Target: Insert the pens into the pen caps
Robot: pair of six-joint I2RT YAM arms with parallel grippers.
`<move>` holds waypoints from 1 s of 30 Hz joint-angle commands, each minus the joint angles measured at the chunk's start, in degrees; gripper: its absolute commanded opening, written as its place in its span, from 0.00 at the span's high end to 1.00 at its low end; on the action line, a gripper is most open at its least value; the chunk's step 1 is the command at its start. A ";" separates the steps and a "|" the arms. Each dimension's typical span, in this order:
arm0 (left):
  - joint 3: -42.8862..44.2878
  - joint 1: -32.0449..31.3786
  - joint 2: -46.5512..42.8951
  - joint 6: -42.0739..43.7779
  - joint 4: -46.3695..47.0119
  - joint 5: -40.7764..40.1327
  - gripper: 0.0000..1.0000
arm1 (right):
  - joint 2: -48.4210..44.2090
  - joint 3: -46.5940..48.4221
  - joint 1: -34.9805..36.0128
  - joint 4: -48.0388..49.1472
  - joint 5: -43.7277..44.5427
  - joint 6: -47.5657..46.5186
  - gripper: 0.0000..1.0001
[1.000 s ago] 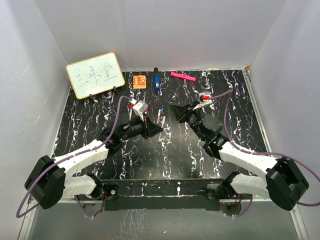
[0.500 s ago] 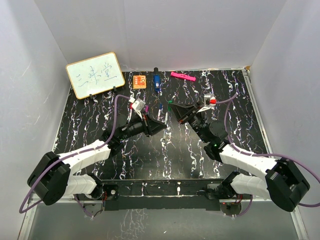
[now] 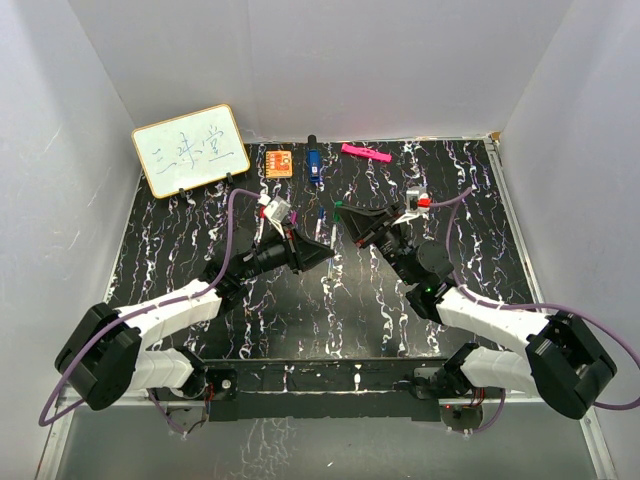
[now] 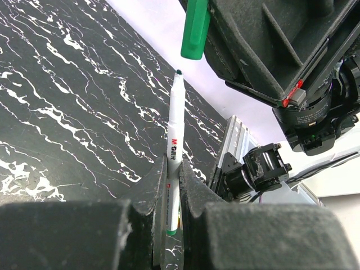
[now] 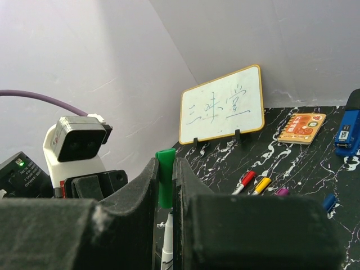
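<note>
Both arms are standing closer together than a second ago. Over the black marbled table (image 3: 480,200), the left gripper (image 4: 171,181) is pinching a thin white-barrelled pen with a green tip (image 4: 174,135) between its closed fingers. The right gripper (image 5: 165,169) is squeezing a short green plastic cap (image 4: 196,28). The cap is holding nothing, its open end hanging just beyond the pen tip and apart from it.

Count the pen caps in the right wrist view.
5: green cap in the right end effector; red cap, yellow cap, purple cap and blue cap on the table. More may be hidden.
</note>
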 commanded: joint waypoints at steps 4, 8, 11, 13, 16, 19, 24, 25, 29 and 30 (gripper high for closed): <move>1.67 0.15 -0.05 0.40 1.88 0.86 1.00 | 0.15 -0.01 0.53 2.91 -0.17 -0.17 1.00; 1.78 0.15 -0.24 0.76 1.22 0.52 1.00 | 0.33 -0.06 0.73 2.53 -0.18 0.07 1.00; 1.78 0.15 -0.49 0.96 1.02 0.13 1.00 | 0.22 -0.30 0.94 2.38 -0.26 0.16 1.00; 1.81 0.15 -0.53 1.03 0.95 0.09 1.00 | 0.15 -0.47 1.05 2.25 -0.39 0.18 1.00; 2.04 0.15 -0.49 1.15 0.66 0.15 1.00 | 0.20 -0.56 1.08 2.02 -0.48 0.18 1.00; 2.10 0.15 -0.41 1.03 0.98 0.24 1.00 | 0.20 -0.59 1.22 1.96 -0.44 0.11 1.00; 1.91 0.15 -0.81 0.89 1.24 0.24 1.00 | 0.14 -0.67 1.31 1.86 -0.25 -0.21 1.00; 1.95 0.11 -0.96 0.89 1.21 0.30 1.00 | 0.04 -0.67 1.31 1.85 -0.14 -0.32 1.00; 1.77 0.15 -1.52 0.87 1.06 0.31 1.00 | -0.17 -0.76 1.31 1.70 0.17 -0.59 1.00; 1.73 0.15 -1.59 0.89 1.01 0.40 1.00 | -0.23 -0.76 1.32 1.67 0.31 -0.65 1.00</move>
